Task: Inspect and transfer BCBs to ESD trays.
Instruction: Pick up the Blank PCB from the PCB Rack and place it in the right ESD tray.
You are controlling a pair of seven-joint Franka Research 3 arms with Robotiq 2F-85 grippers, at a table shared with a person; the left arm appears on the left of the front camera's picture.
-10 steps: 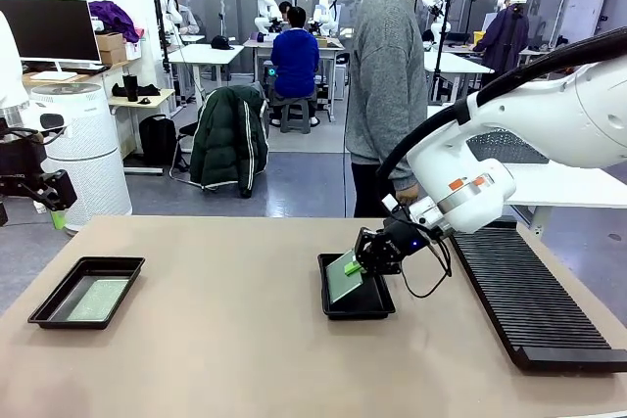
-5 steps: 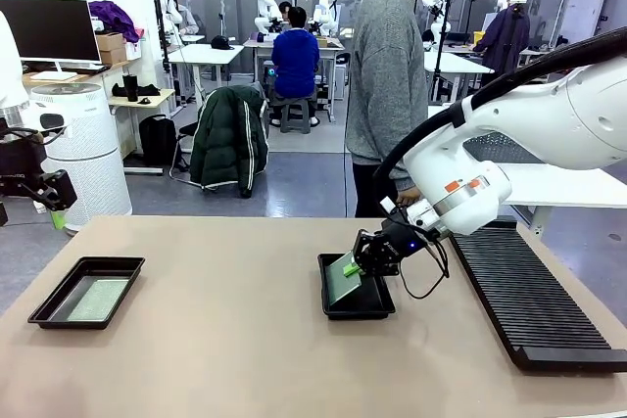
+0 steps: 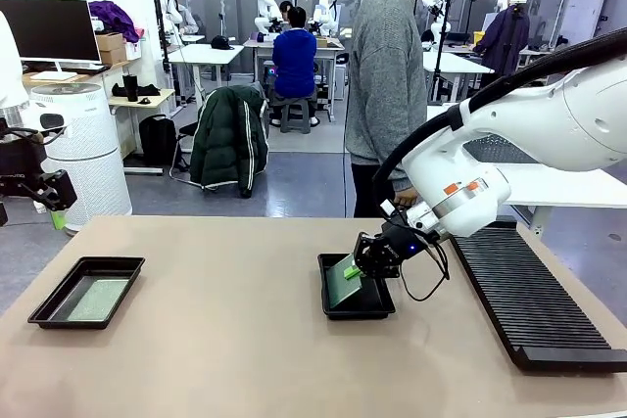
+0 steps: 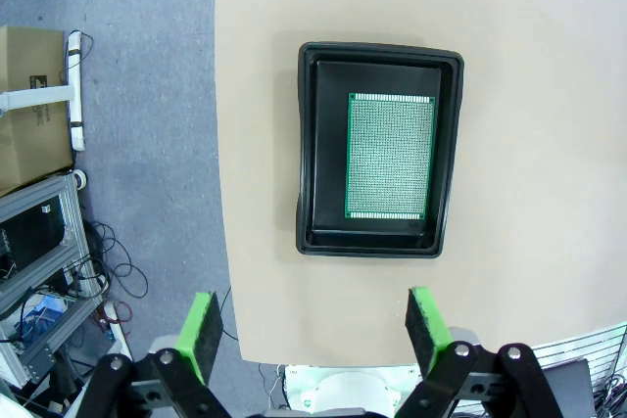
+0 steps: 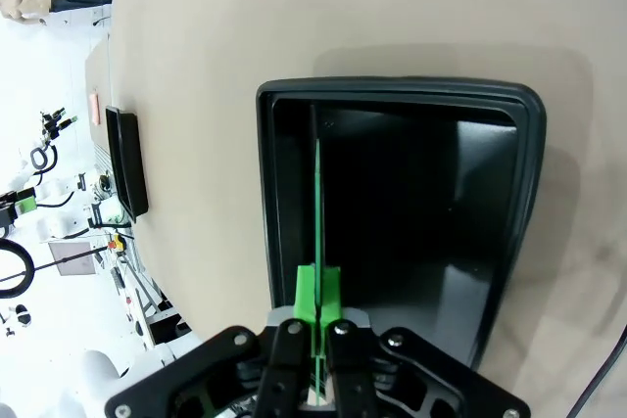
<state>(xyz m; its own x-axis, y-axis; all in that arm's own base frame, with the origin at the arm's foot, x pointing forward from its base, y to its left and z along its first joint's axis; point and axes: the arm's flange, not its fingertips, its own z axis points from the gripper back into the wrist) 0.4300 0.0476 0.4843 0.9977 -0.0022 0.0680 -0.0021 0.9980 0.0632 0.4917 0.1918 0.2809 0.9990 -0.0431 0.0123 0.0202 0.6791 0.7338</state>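
My right gripper (image 3: 359, 265) is shut on the top edge of a green BCB (image 3: 342, 282). The board hangs tilted, its lower edge down inside the middle black ESD tray (image 3: 358, 312). In the right wrist view the board (image 5: 317, 205) shows edge-on between the shut green pads (image 5: 306, 293), over the tray's dark floor (image 5: 421, 232). High above the table's left end, my left gripper (image 4: 313, 328) stands open with nothing in it. Below it a second ESD tray (image 4: 310, 144) holds a BCB (image 4: 390, 156) lying flat; the same tray (image 3: 59, 302) and board (image 3: 98, 298) show at the front view's left.
A long black ribbed rack (image 3: 529, 301) lies along the table's right side. A person in a grey sweater (image 3: 387, 85) stands at the far edge behind the middle tray. Bare tabletop (image 3: 216, 320) lies between the two trays.
My right gripper has sunk slightly and shifted a little left, bringing the board lower into the middle tray. The left arm has not moved.
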